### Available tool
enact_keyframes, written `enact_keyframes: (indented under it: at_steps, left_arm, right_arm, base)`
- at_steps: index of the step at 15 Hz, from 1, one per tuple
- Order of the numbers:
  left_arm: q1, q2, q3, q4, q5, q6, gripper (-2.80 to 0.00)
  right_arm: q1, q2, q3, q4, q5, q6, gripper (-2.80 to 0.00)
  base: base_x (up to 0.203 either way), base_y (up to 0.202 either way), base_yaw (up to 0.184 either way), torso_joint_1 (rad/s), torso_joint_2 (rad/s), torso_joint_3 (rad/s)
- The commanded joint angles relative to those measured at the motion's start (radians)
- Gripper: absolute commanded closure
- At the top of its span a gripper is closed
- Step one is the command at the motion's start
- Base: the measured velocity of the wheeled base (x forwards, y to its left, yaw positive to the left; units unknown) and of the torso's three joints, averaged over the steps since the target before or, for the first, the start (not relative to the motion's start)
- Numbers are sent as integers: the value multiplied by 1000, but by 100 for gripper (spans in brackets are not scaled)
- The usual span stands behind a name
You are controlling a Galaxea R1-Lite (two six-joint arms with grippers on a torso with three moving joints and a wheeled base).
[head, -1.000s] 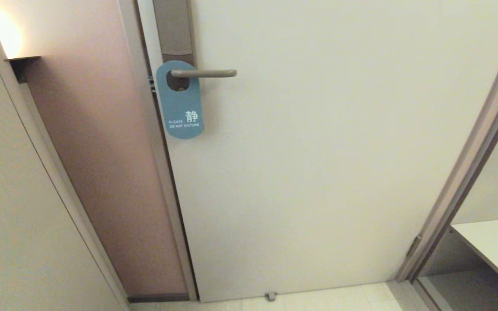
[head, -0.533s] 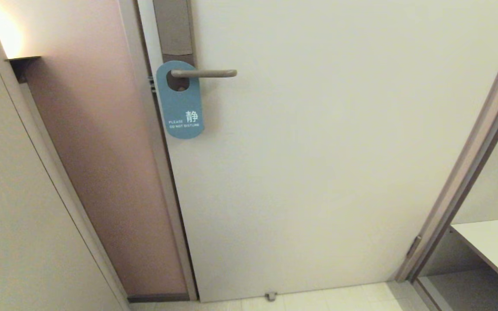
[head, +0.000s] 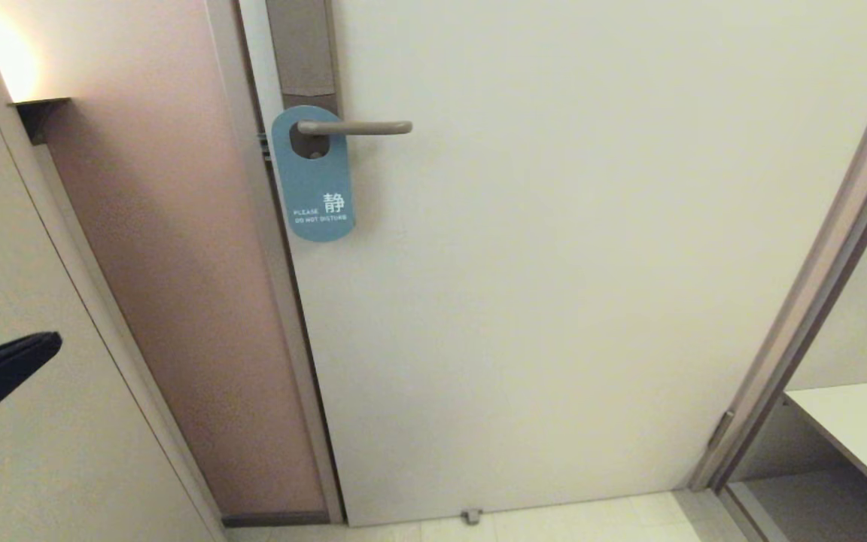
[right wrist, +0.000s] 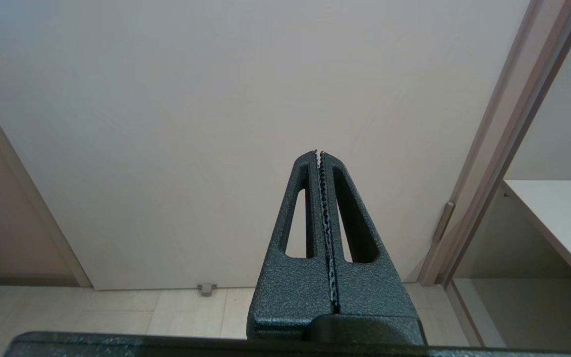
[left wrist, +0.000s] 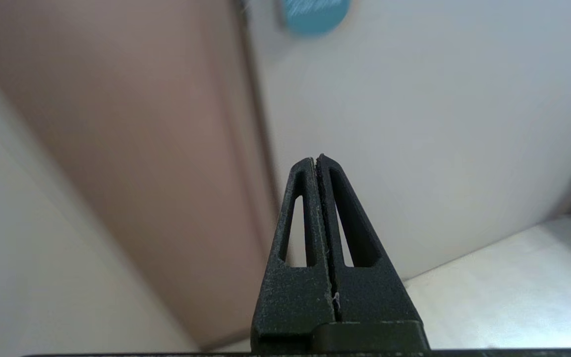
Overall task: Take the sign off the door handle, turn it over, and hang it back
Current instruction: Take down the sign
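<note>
Presently, the sign (head: 314, 175) hung blue face outward on the door handle (head: 354, 127), its oval hole looped over the lever close to the backplate (head: 303, 49). My left tool (head: 46, 344) was clenched on nothing, low at the left and well apart from the sign. My right tool (right wrist: 318, 152) was likewise clenched and empty, facing the lower door (head: 554, 263). Removal was not yet begun. In my judgement, the step required releasing the left tool before arrival, pinching the card's lower end, then sliding it along the lever toward the free tip rather than pulling outward, lest the hole snag.
</note>
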Motion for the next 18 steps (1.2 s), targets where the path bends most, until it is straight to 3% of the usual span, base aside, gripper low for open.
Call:
enact_keyframes:
  at_steps: [1,8,11,14,18]
  left_arm:
    - [0,179,-50,-14,-31,-7,0]
    - [4,467,-170,-185,-171,-45,0]
    - [11,561,-264,-194,-216,-66,0]
    - [27,647,-358,-195,-229,-134,0]
    - [63,726,-436,-195,-352,-158,0]
  right_arm:
    - [0,0,0,-1,0,0,0]
    - [0,0,0,-1,0,0,0]
    - [0,0,0,-1,0,0,0]
    - [0,0,0,-1,0,0,0]
    - [0,0,0,-1,0,0,0]
  base:
    - [0,0,0,0,0,0]
    - [0,0,0,0,0,0]
    - [0,0,0,0,0,0]
    - [0,0,0,0,0,0]
    - [0,0,0,0,0,0]
